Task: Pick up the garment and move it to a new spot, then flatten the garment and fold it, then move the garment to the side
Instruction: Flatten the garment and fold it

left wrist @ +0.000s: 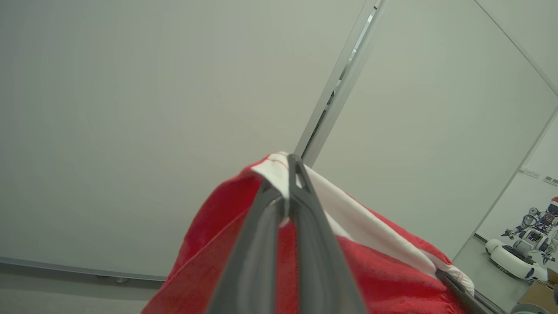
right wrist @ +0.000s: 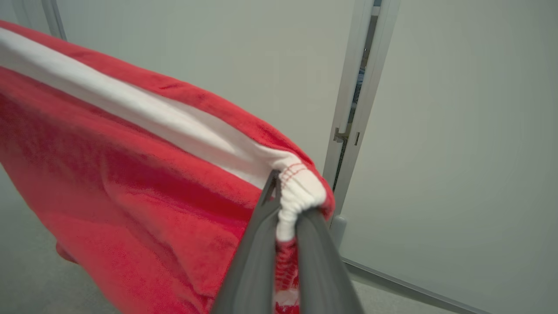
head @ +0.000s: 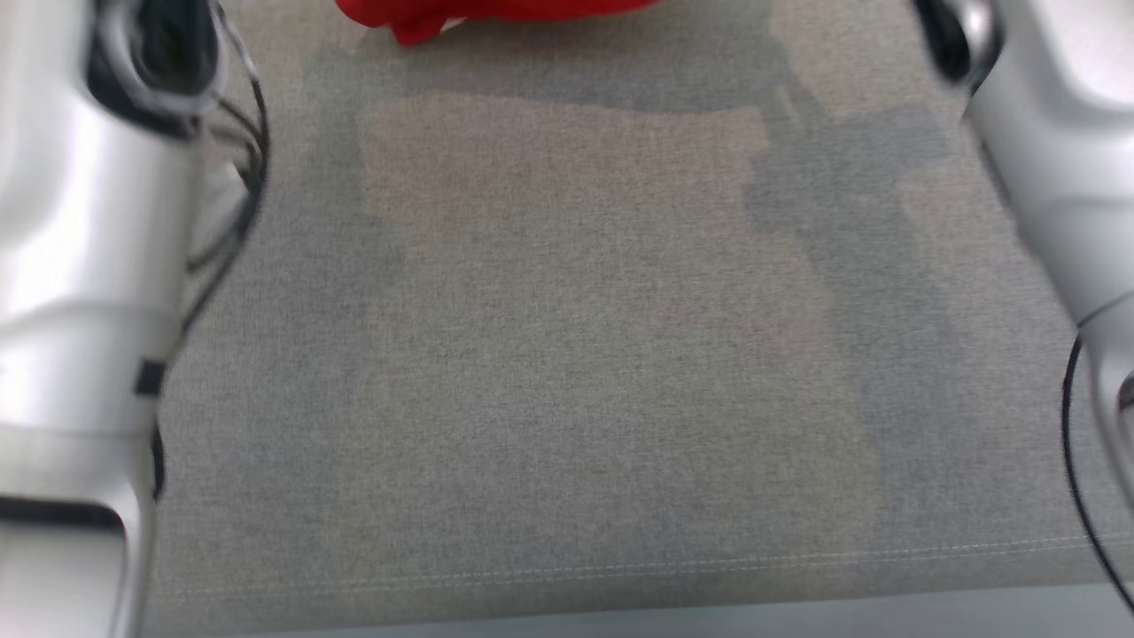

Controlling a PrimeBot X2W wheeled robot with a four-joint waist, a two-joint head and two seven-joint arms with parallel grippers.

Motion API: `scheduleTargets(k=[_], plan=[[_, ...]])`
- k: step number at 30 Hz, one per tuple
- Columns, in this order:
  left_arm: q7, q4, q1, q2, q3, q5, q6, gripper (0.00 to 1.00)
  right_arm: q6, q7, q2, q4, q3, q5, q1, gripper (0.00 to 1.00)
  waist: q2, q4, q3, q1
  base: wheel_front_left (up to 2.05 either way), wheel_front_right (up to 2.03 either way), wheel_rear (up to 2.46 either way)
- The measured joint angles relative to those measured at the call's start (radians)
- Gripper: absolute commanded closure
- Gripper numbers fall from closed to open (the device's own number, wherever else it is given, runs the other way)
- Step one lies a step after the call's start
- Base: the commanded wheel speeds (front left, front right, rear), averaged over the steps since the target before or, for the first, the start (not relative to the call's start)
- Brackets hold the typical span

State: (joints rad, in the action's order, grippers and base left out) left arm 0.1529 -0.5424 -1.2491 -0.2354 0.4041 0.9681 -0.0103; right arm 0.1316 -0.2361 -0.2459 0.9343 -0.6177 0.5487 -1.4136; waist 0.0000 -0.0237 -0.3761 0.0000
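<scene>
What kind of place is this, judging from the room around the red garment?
Probably a robotics lab or test room. Another white robot stands on the floor far off, the pale walls and door frame are plain, and the work surface is covered in grey fabric.

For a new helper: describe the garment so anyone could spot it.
Above the grey table, the left gripper and right gripper hold it up before a pale wall. The garment is red with one white stripe; everything nearby is grey or pale.
</scene>
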Motion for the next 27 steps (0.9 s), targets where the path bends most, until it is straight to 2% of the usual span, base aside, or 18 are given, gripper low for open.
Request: scheduleTargets(k=[4, 7, 16, 21, 27], plan=[[0.017, 0.047, 0.181, 0.005, 0.026, 0.027, -0.043, 1.00, 0.000, 0.003, 0.011, 0.003, -0.102, 0.069, 0.137, 1.00, 0.0000, -0.026, -0.038, 0.0001, 0.00, 0.00, 0.00], [0.024, 0.112, 0.323, -0.013, 0.041, 0.037, -0.053, 1.00, 0.000, 0.006, -0.008, -0.051, -0.170, 0.149, 0.215, 1.00, 0.0000, -0.044, -0.047, 0.0001, 0.00, 0.00, 0.00], [0.052, 0.350, 0.673, -0.107, 0.007, 0.096, -0.029, 1.00, 0.000, -0.005, -0.156, -0.313, -0.333, 0.348, 0.425, 1.00, 0.0000, -0.037, -0.007, 0.0000, 0.00, 0.00, 0.00], [0.074, 0.464, 0.899, -0.170, -0.004, 0.105, -0.036, 1.00, 0.000, -0.021, -0.240, -0.476, -0.365, 0.386, 0.563, 1.00, 0.0000, -0.013, 0.044, 0.0000, 0.00, 0.00, 0.00], [0.095, 0.568, 1.145, -0.186, -0.021, 0.120, -0.022, 1.00, 0.000, -0.026, -0.309, -0.576, -0.326, 0.353, 0.758, 1.00, 0.0000, 0.003, 0.108, 0.0000, 0.00, 0.00, 0.00]])
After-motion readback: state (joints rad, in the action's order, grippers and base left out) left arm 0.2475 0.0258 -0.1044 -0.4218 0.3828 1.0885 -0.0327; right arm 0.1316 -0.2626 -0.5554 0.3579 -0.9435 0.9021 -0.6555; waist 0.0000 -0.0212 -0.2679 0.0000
